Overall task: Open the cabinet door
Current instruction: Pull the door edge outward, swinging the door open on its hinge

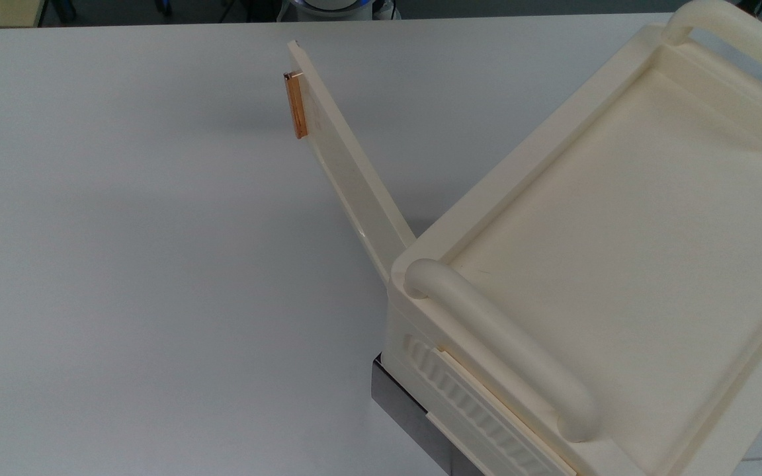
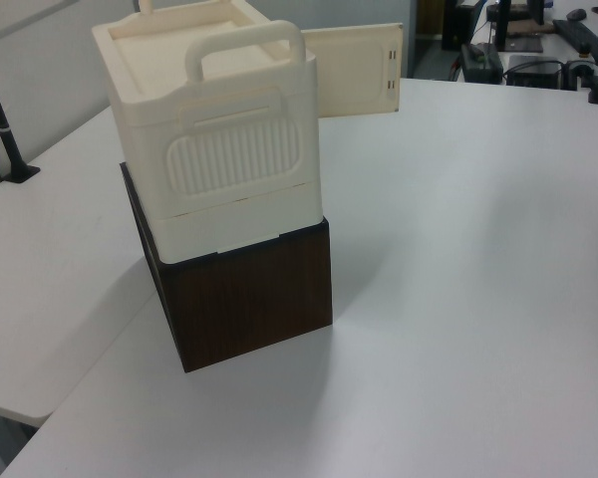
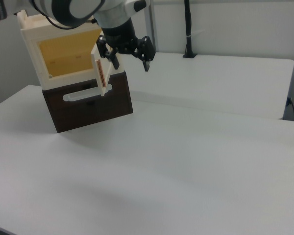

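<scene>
The cream cabinet point(image 1: 619, 251) stands on a dark base point(image 2: 249, 289). Its cabinet door point(image 1: 348, 172) is swung well out from the front, hinged at the corner near the bar handle point(image 1: 500, 344), with a copper strip point(image 1: 296, 104) at its free end. In the left view the cabinet door point(image 2: 354, 72) sticks out behind the cabinet point(image 2: 214, 129). The right view shows the cabinet door point(image 3: 102, 68) edge-on, with the yellowish inside point(image 3: 63, 54) exposed. My gripper point(image 3: 130, 59) hangs open and holds nothing, just beyond the door's free edge toward the right view's right.
The white table point(image 1: 123, 264) spreads wide to the top view's left of the cabinet. A cream bar handle point(image 3: 83, 95) lies across the dark base's front. A black pole point(image 3: 187, 29) stands at the far table edge. Desks with equipment point(image 2: 523, 50) lie behind.
</scene>
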